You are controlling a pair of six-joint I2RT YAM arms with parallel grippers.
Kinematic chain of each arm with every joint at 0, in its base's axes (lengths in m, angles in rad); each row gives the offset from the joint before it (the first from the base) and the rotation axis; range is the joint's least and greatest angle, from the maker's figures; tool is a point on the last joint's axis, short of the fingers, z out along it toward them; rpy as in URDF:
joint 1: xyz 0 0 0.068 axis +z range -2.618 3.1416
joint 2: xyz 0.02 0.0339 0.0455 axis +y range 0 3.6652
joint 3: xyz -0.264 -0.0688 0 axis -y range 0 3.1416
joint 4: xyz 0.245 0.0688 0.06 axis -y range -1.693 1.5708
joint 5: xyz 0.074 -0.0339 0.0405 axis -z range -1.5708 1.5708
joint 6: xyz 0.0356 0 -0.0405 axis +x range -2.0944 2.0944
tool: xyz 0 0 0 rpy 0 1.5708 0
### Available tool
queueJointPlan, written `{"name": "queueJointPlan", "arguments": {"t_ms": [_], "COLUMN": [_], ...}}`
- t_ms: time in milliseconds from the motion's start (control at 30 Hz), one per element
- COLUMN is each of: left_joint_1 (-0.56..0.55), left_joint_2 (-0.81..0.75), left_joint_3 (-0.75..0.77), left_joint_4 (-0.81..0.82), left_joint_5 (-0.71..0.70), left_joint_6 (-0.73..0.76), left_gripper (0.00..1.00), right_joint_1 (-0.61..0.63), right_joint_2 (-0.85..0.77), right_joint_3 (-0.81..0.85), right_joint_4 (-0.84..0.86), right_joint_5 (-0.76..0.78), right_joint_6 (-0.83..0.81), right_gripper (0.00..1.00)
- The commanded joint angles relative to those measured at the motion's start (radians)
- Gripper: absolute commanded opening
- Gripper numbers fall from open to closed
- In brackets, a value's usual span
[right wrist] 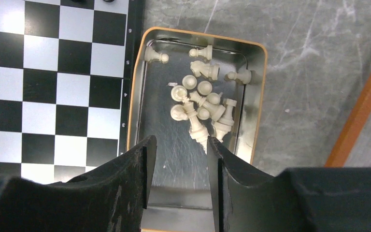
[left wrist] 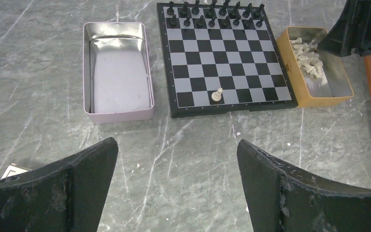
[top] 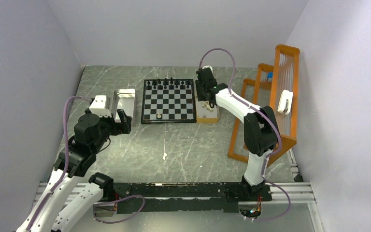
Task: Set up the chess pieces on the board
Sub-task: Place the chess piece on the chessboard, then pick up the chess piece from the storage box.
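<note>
The board (top: 169, 104) (left wrist: 224, 63) lies at the back middle of the table. Black chess pieces (top: 169, 83) (left wrist: 215, 14) fill its two far rows. One cream piece (top: 159, 116) (left wrist: 217, 94) stands on its near row. Several cream pieces (right wrist: 200, 106) (left wrist: 309, 58) lie heaped in a tan tray (right wrist: 169, 145) (top: 207, 117) right of the board. My right gripper (right wrist: 178, 140) (top: 204, 92) hovers over that tray, jaws partly apart with nothing between them, its right fingertip close to a lying piece. My left gripper (left wrist: 176, 142) (top: 124, 118) is wide open and empty above bare table, near-left of the board.
A silvery metal tray (top: 124, 101) (left wrist: 118, 72) with nothing in it sits left of the board. An orange wire rack (top: 275, 96) stands along the right wall with a white object (top: 285, 101) on it. A small white block (top: 98, 104) sits on the left arm's wrist.
</note>
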Motion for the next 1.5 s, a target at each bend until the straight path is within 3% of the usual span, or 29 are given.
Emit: {"name": "queueJointPlan", "arguments": {"t_ms": [0,833,1033,1267,1467], "left_joint_1": [0.012,0.017,0.017,0.018,0.018], "left_joint_2": [-0.001,0.003,0.007,0.013,0.012], "left_joint_3": [0.004,0.004,0.005,0.005,0.005], "left_joint_4": [0.028,0.027,0.03,0.031,0.032], "left_joint_5": [0.017,0.012,0.015,0.02,0.019], "left_joint_6": [0.013,0.015,0.015,0.015,0.015], "left_gripper": [0.98,0.98,0.98,0.98,0.98], "right_joint_1": [-0.02,-0.074,-0.073,-0.073,-0.073], "right_joint_2": [0.055,0.22,0.217,0.226,0.22], "right_joint_3": [0.001,0.066,0.059,0.063,0.061], "right_joint_4": [0.079,0.08,0.089,0.097,0.093], "right_joint_5": [-0.065,-0.122,-0.119,-0.115,-0.119], "right_joint_6": [-0.038,-0.071,-0.075,-0.076,-0.079], "right_gripper": [0.43,0.39,0.32,0.31,0.21]}}
